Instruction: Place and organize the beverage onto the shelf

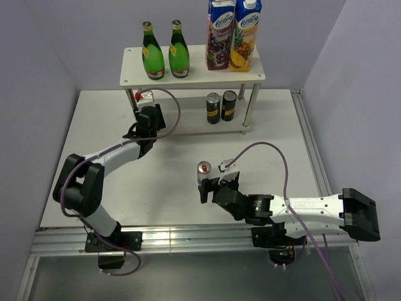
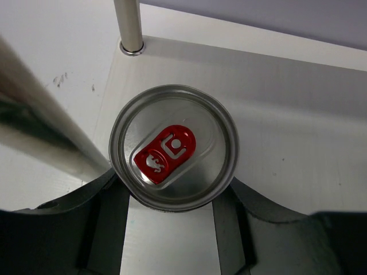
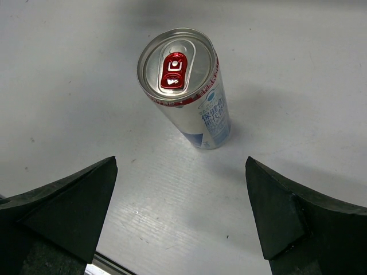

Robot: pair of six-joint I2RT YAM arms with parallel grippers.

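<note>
The white two-board shelf on thin metal legs (image 1: 194, 75) stands at the far edge of the desk (image 1: 156, 188). Its top board carries two green glass bottles with yellow labels (image 1: 153, 53) (image 1: 179, 53) and two tall juice cartons (image 1: 220, 34) (image 1: 245, 34). Its lower board carries two dark cans (image 1: 213, 108) (image 1: 229, 105). The left hand (image 2: 172, 180) is closed around one slim silver can with a red tab (image 2: 174, 146) at the lower board's left end. A second slim blue-silver can (image 3: 186, 86) stands mid-desk before the right hand (image 3: 180, 166), whose fingers are spread wide and clear of it.
</note>
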